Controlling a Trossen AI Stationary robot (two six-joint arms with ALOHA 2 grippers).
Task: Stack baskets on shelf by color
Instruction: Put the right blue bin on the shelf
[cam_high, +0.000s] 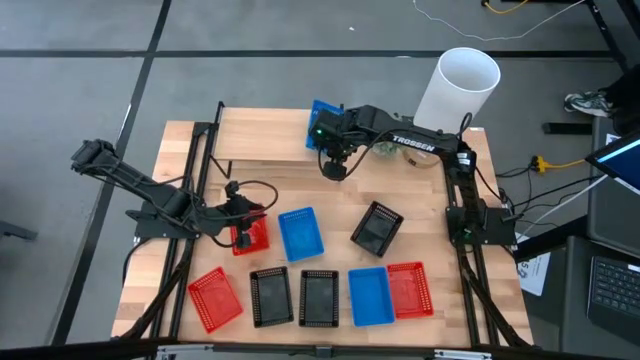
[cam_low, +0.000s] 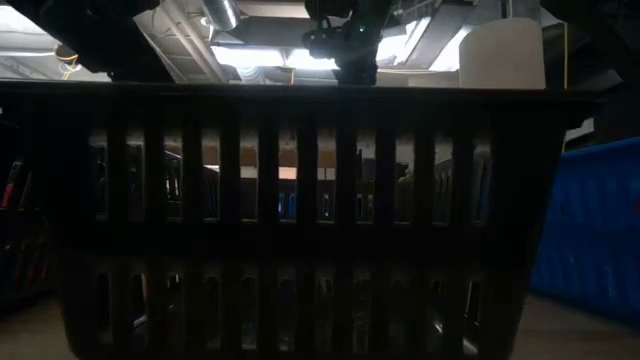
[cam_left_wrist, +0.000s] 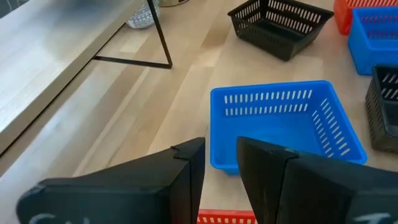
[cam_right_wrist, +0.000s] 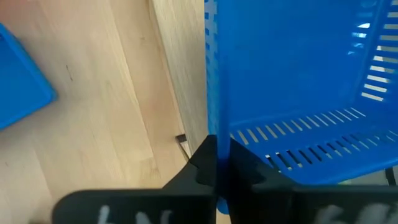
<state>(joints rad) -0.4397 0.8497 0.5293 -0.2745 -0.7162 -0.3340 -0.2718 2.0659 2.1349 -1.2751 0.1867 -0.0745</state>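
Nine mesh baskets show in the high view. My right gripper (cam_high: 330, 150) is shut on a blue basket (cam_high: 322, 120) over the shelf (cam_high: 270, 135), a light plank on black legs at the table's far side. My left gripper (cam_high: 240, 228) hovers over a red basket (cam_high: 250, 235) with its fingers a narrow gap apart; that basket's rim (cam_left_wrist: 227, 218) shows through the gap. On the table lie a blue basket (cam_high: 300, 235), a black one (cam_high: 377, 228), and a near row: red (cam_high: 215, 298), black (cam_high: 270, 297), black (cam_high: 318, 297), blue (cam_high: 370, 295), red (cam_high: 408, 290). My right gripper pinches the blue basket's side wall at its rim (cam_right_wrist: 214, 158), one finger inside and one outside. The fingers come from above, pointing down. The basket stands tilted in the hold over the shelf plank; whether it rests on the plank I cannot tell.
A white cylinder (cam_high: 460, 85) stands at the table's far right corner. A small clear object (cam_high: 385, 150) sits near the shelf under the right arm. A black basket (cam_low: 300, 220) fills the low view, with a blue one (cam_low: 590, 230) beside it. Bare wood lies between shelf and baskets.
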